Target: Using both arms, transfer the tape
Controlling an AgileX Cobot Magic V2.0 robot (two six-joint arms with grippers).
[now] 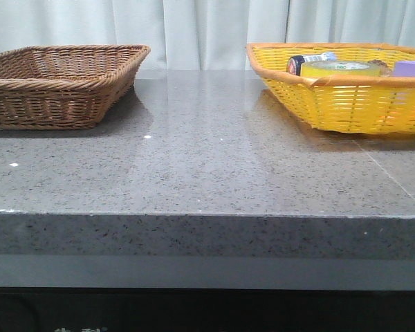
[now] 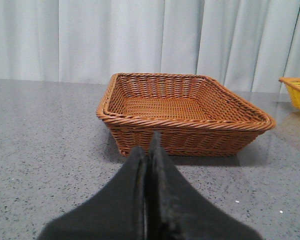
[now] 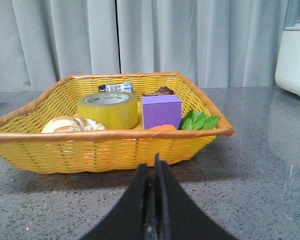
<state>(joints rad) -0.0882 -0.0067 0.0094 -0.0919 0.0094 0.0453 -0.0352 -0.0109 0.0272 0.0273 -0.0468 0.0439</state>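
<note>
Tape, wide roll of translucent yellow packing tape with white core and green print (image 3: 108,108), lying flat inside yellow woven basket (image 3: 110,147), core axis pointing up, open ring facing the ceiling. Sits straight ahead of right black two-finger gripper (image 3: 154,165), just past the near basket wall, slightly off to one side of the finger line. Right fingers pressed together, holding nothing, low over grey speckled stone table (image 1: 207,166). Left black two-finger gripper (image 2: 147,150) likewise closed and empty, aimed at brown wicker basket (image 2: 185,112), nothing visible inside it. Neither gripper seen in front view.

Right arm clearly nearer; tape at far right in front view (image 1: 340,68), well apart from brown basket at far left (image 1: 59,83). Likely needs opening, lifting over rim, descending onto roll wall or through core.

Also in yellow basket: purple foam cube (image 3: 161,111) just beside tape, bread-like bun (image 3: 72,124), green leaves (image 3: 197,120), small dark-capped bottle (image 3: 116,87) behind the roll, brown item at back, unclear. Crowding around roll could hinder finger entry.
</note>
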